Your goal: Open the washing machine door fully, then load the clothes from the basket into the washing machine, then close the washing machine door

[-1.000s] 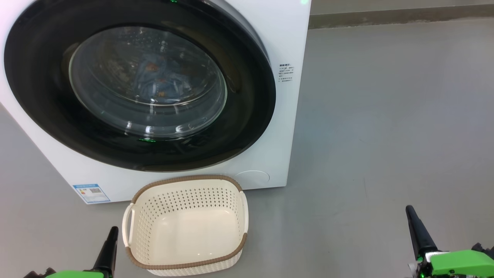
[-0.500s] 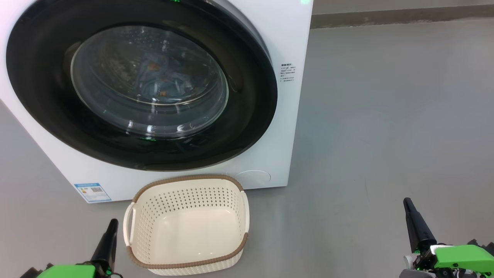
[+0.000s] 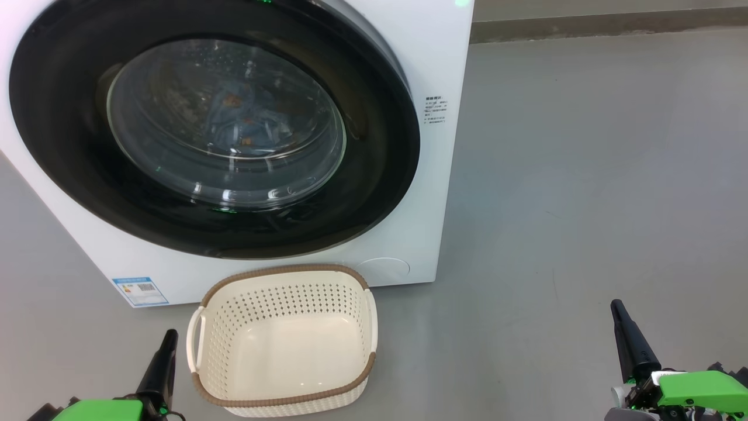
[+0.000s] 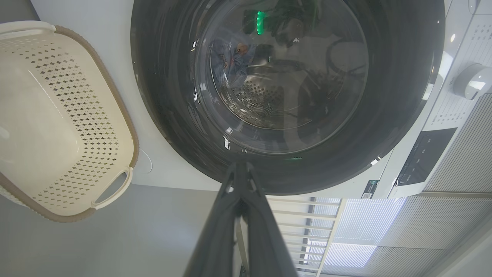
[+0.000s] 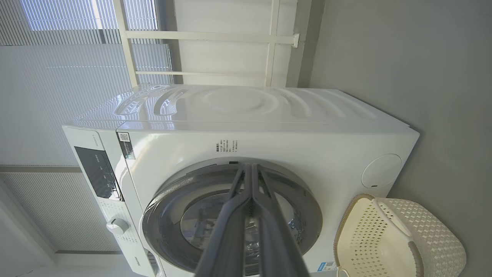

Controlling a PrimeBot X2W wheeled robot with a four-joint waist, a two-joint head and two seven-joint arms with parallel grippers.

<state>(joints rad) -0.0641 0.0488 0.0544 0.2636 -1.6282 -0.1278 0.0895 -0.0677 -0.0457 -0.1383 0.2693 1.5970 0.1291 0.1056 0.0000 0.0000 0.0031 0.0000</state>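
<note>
Items before you, as they stand:

1. Washing machine: white front-loader, standing on the grey floor. You see a blue label at its lower front corner, and in the left wrist view a round control knob on its panel.

2. Washing machine door: glossy black ring, shut flat against the front of the machine. Its bulging glass window sits at the centre.

3. Clothes: light blue fabric with orange marks, seen through the glass, lying inside the perforated steel drum.

4. Basket: cream, perforated, with a brown rim. It sits on the floor just in front of the machine, below the door, and its inside shows bare cream plastic.

5. Left claw: clenched, fingers pressed together, grasping nothing. You find it low at your left, just beside the basket's left handle and apart from it.

6. Right claw: clenched likewise, grasping nothing. It is low at your right over bare floor, well apart from basket and machine.
</note>
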